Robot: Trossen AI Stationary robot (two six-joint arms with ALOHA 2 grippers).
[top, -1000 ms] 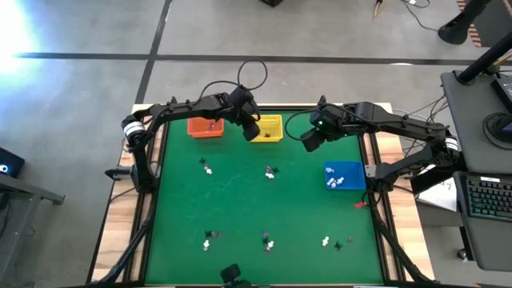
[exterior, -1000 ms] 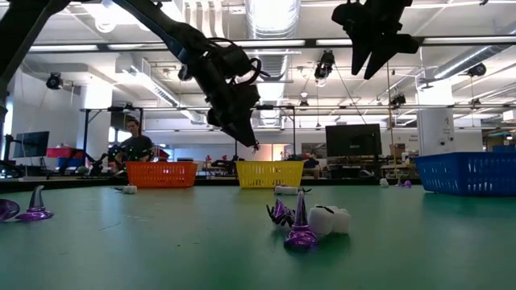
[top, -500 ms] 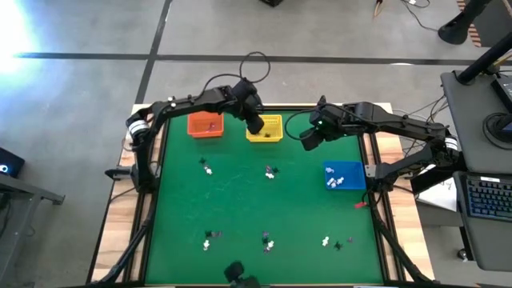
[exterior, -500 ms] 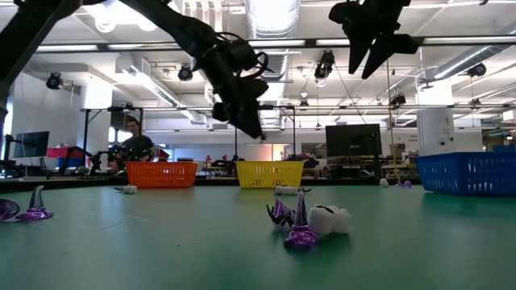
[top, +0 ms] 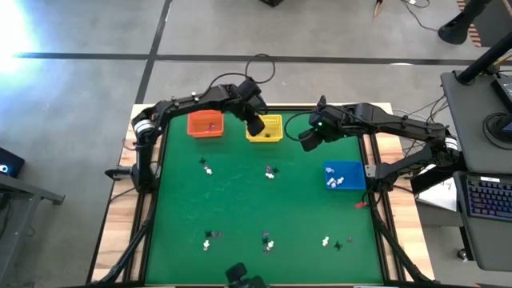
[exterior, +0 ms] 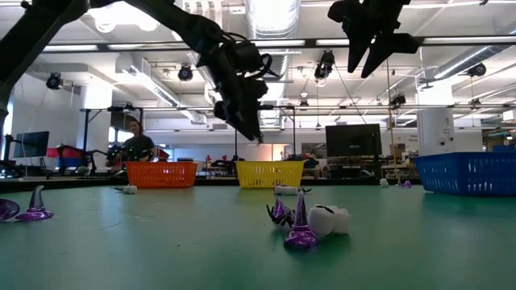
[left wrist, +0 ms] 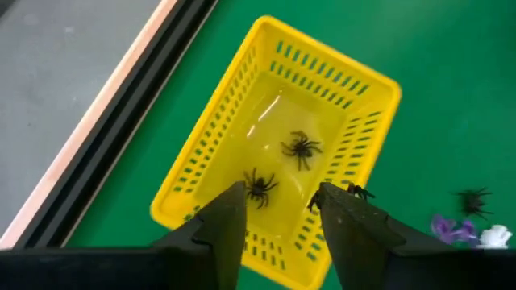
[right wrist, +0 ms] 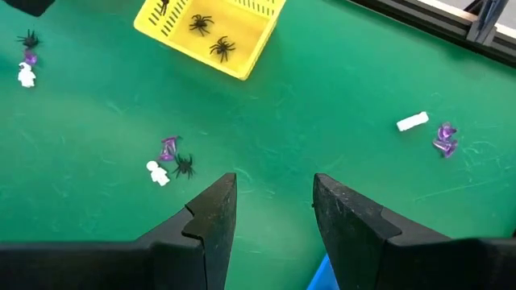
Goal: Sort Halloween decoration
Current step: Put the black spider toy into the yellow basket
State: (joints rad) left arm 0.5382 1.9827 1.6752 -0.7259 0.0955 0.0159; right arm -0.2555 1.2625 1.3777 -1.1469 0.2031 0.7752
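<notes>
**Release over the yellow basket: confirm the drop, then retarget**

The left end effector (left wrist: 276, 213) hangs above the yellow basket (top: 266, 129) at the far edge of the tabletop (top: 240, 192); its fingers (left wrist: 226, 217) stand apart with a black spider still at the tip of the right-hand one. Two black spiders (left wrist: 301, 148) lie on the basket floor; the third spider (left wrist: 355, 191), at the fingertip, is above the basket's rim. The step in hand reads as the end of a deposit; to do it well, keep the fingers wide and lift straight up so no trinket catches on a pad; check the fingertip spider before leaving.

The right end effector (top: 310, 141) waits high between the yellow basket and the blue basket (top: 344, 176), fingers spread and empty; it is clear of the left arm.

The Halloween decoration (top: 270, 172) remaining to sort lies in small clusters: one near mid-tabletop, one closer to the orange basket (top: 205, 126), several along the near edge. In the mid cluster the pieces lie very close together; approach from above with the fingers straddling a single trinket, so neighbours are not dragged along.
</notes>
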